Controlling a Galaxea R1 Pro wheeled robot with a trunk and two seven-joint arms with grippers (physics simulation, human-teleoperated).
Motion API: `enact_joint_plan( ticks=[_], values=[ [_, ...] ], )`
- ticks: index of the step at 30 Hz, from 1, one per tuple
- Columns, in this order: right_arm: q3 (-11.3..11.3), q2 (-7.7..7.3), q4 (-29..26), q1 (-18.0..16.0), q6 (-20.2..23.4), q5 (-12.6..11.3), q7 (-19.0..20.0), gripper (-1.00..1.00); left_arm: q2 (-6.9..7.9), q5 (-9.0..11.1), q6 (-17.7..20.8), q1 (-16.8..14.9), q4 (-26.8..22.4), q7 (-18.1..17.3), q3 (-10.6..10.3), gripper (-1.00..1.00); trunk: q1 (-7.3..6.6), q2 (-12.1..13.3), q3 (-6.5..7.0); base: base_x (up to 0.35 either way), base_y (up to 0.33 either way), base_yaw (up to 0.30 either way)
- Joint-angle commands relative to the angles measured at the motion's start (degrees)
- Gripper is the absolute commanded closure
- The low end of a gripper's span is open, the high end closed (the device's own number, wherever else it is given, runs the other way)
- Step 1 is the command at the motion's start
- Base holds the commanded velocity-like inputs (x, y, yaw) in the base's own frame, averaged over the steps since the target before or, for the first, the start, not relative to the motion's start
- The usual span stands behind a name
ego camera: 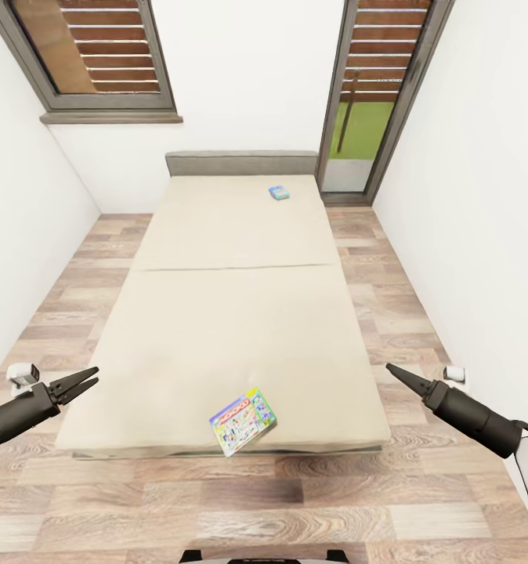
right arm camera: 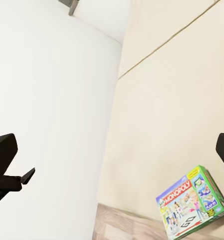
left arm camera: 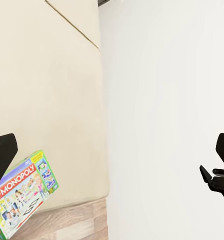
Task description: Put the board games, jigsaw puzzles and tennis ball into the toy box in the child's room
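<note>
Beige mattress, head view: plain bed [ego camera: 217, 313] carrying green-bordered Monopoly game box [ego camera: 243, 421] at 6 o'clock edge, small blue game box [ego camera: 279, 192] at 12 o'clock near headboard.
Head view, pincers: left gripper [ego camera: 90, 377] parted slightly, right gripper [ego camera: 391, 369] open wide, both empty.
Left wrist view: Monopoly game box [left arm camera: 23, 194] untouched.
Right wrist view: same box [right arm camera: 192, 207] untouched.
Progress: neither bed game collected; toy box state unknown.
</note>
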Motion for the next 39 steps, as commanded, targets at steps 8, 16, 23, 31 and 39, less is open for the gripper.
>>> enact_joint_plan(
  ticks=[8, 16, 23, 31, 39],
  values=[
    [0.0, 0.00, 0.0, -0.1, 0.2, 0.0, 0.1, -1.00, 0.01, -0.1, 0.6, 0.0, 0.0, -0.2, 0.0, -1.00, 0.03, -0.1, 0.69, 0.000, 0.000, 0.000],
    [0.0, 0.00, 0.0, 0.0, 0.2, 0.0, 0.0, -1.00, -0.03, 0.0, 0.6, 0.0, 0.0, -0.2, 0.0, -1.00, 0.03, -0.1, 1.45, 0.000, 0.000, 0.000],
    [0.0, 0.00, 0.0, -0.1, 0.2, 0.1, 0.1, -1.00, -0.01, 0.0, 0.6, 0.0, 0.0, -0.2, 0.0, -1.00, 0.03, -0.1, 2.12, 0.000, 0.000, 0.000],
    [0.0, 0.00, 0.0, -0.1, 0.2, 0.1, 0.1, -1.00, -0.06, 0.0, 0.5, 0.0, -0.1, -0.2, -0.1, -1.00, 0.03, -0.1, 2.89, 0.000, 0.000, 0.000],
    [0.0, 0.00, 0.0, 0.0, 0.2, 0.1, 0.1, -1.00, -0.07, 0.0, 0.5, 0.0, -0.1, -0.2, -0.1, -1.00, 0.03, -0.1, 3.65, 0.000, 0.000, 0.000]
  ],
)
